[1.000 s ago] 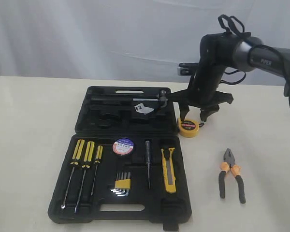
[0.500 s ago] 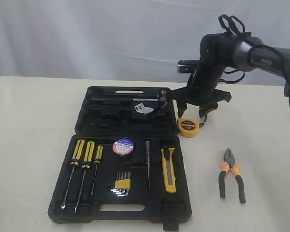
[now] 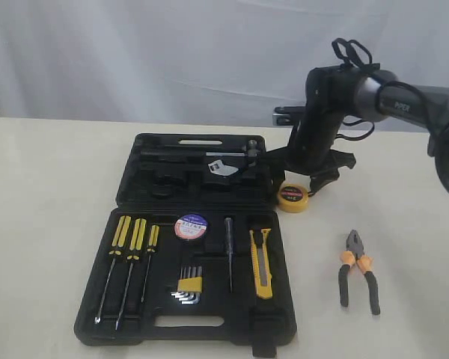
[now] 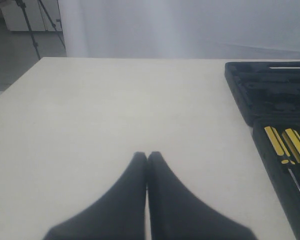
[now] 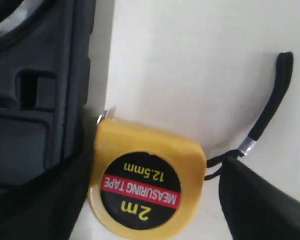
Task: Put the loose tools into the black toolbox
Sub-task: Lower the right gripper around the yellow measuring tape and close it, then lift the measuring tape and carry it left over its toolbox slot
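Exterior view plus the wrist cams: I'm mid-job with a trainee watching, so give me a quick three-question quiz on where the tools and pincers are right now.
1. True or false: the yellow tape measure already lies inside the black toolbox.
2. Which tool lies by itself on the table, out to the right of the toolbox? A) utility knife B) orange-handled pliers C) tape roll
3. Fill in: in the left wrist view, the left pincer is ____ and holds nothing.

Key
1. False: it sits on the table beside the box.
2. B
3. shut
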Action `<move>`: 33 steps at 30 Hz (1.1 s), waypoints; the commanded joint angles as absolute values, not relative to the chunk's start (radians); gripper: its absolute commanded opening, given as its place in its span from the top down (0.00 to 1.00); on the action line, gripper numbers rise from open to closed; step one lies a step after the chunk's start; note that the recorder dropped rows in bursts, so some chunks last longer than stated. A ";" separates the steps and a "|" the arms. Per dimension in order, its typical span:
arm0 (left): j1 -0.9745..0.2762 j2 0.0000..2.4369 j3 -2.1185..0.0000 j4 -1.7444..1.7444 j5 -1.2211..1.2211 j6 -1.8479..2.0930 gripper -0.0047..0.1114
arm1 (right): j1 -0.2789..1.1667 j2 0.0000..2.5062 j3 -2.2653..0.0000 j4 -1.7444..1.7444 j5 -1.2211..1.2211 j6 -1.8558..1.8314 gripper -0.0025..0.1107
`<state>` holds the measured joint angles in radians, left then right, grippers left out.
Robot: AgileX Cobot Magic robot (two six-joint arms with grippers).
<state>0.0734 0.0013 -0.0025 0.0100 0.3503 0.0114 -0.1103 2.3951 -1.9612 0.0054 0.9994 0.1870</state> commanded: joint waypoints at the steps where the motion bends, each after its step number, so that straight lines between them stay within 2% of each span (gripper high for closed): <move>1: 0.069 0.000 0.000 0.000 0.342 0.007 0.96 | -0.119 2.413 -1.966 0.000 1.022 0.183 0.37; 9: 0.069 0.000 0.000 0.000 0.342 0.007 0.96 | -0.119 2.427 -1.966 0.000 1.029 0.183 0.37; 12: 0.069 0.000 0.000 0.000 0.342 0.007 0.96 | -0.119 2.427 -1.966 0.000 1.029 0.183 0.40; 15: 0.069 0.000 0.000 0.000 0.342 0.007 0.96 | -0.119 2.427 -1.966 0.000 1.033 0.183 0.50; 21: 0.069 0.000 0.000 0.000 0.342 0.007 0.96 | -0.119 2.418 -1.966 0.000 1.047 0.185 0.83; 23: 0.069 0.000 0.000 0.000 0.342 0.007 0.96 | -0.119 2.405 -1.966 0.000 1.047 0.185 0.90; 33: 0.069 0.000 0.000 0.000 0.342 0.007 0.96 | -0.082 2.292 -2.057 0.000 1.170 0.237 0.91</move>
